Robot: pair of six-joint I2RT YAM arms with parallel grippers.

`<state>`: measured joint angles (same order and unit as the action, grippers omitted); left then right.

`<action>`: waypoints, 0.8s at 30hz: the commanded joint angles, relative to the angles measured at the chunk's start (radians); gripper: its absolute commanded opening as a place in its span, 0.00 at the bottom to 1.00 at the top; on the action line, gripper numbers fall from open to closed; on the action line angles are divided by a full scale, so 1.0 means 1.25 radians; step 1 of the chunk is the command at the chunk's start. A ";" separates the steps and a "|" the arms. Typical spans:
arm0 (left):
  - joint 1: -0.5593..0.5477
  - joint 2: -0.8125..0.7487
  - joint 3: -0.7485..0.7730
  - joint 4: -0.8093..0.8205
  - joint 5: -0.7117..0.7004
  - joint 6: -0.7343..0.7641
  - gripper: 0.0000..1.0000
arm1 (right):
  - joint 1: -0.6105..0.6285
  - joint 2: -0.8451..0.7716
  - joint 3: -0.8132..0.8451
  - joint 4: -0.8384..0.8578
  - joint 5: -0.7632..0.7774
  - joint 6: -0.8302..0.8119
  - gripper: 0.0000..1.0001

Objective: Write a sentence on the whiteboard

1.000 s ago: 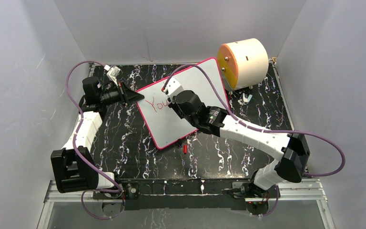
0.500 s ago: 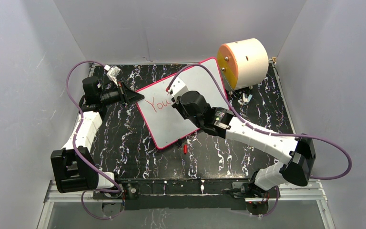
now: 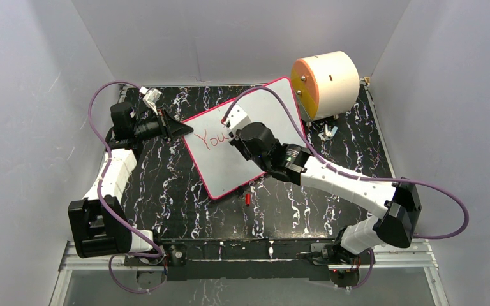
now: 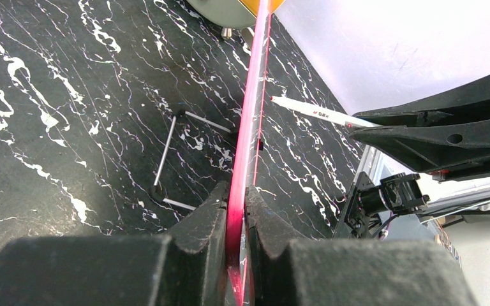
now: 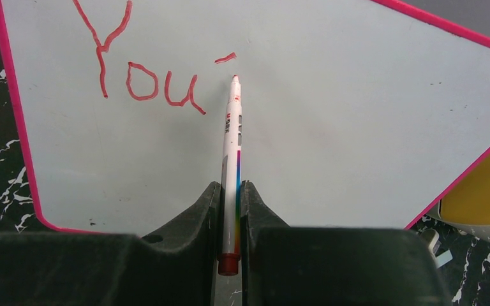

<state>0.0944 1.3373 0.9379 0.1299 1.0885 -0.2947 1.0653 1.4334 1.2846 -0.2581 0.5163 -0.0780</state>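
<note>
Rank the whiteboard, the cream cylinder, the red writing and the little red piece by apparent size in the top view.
Largest to smallest:
1. whiteboard
2. cream cylinder
3. red writing
4. little red piece, on the table near the board's lower edge
None look close enough to tie.

The bench (image 3: 178, 191) is black with white marble veining. A cream cylinder (image 3: 335, 80) with an orange face sits at its far right corner, with a small pale piece (image 3: 330, 131) near it. A small red cap (image 3: 247, 199) lies just beside the whiteboard (image 3: 215, 171), and a thin wire frame (image 4: 166, 150) lies flat.
</note>
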 commanded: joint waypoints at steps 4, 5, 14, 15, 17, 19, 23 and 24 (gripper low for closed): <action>-0.008 0.013 0.006 -0.047 -0.042 0.031 0.00 | -0.001 0.015 0.008 0.056 0.015 -0.003 0.00; -0.009 0.013 0.005 -0.047 -0.042 0.031 0.00 | -0.001 0.021 0.009 0.052 0.019 -0.003 0.00; -0.008 0.011 0.006 -0.047 -0.041 0.031 0.00 | -0.002 0.025 0.001 0.017 0.037 0.008 0.00; -0.008 0.011 0.006 -0.047 -0.041 0.031 0.00 | -0.002 0.024 0.001 0.010 0.036 0.011 0.00; -0.009 0.011 0.006 -0.047 -0.042 0.031 0.00 | -0.002 0.020 0.000 -0.005 0.031 0.018 0.00; -0.008 0.011 0.006 -0.047 -0.043 0.031 0.00 | -0.003 0.017 -0.003 -0.017 0.027 0.023 0.00; -0.008 0.011 0.005 -0.047 -0.042 0.031 0.00 | -0.002 0.011 -0.004 -0.039 0.017 0.031 0.00; -0.008 0.011 0.005 -0.048 -0.043 0.031 0.00 | -0.002 0.011 -0.004 -0.045 0.014 0.033 0.00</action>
<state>0.0944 1.3384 0.9379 0.1291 1.0859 -0.2939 1.0664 1.4693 1.2842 -0.2855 0.5392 -0.0586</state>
